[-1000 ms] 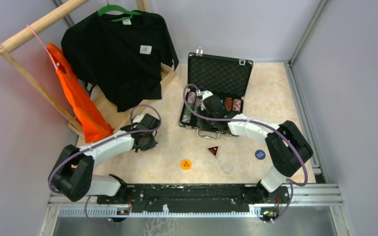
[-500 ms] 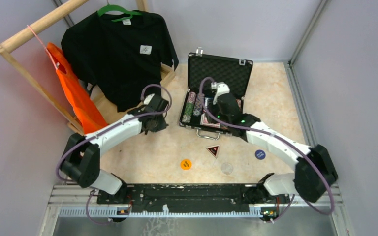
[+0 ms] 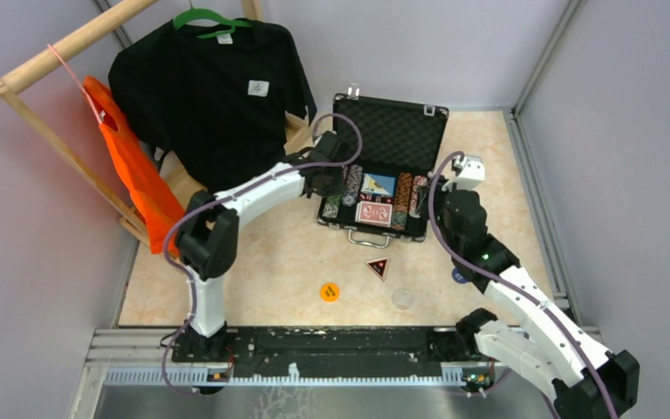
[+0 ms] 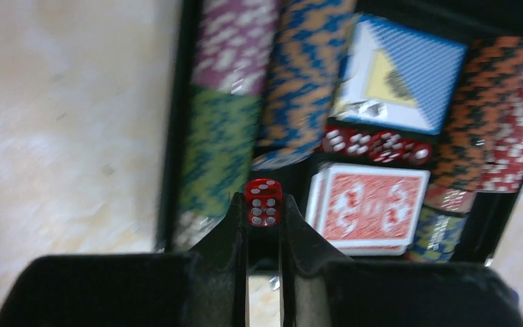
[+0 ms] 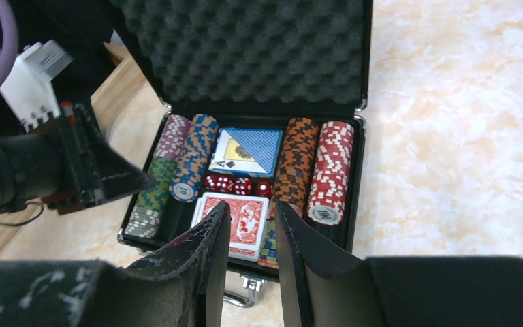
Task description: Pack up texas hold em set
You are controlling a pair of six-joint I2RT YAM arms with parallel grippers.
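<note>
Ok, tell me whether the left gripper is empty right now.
No, the left gripper pinches a red die between its fingertips in the left wrist view.

Blue round token [image 3: 456, 277] mostly behind the right arm [image 3: 523, 297]; poker chips [image 4: 221, 146] blurry.

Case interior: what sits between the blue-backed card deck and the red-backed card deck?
A row of red dice lies between the blue-backed card deck and the red-backed card deck. The right wrist view shows this clearly.
</note>
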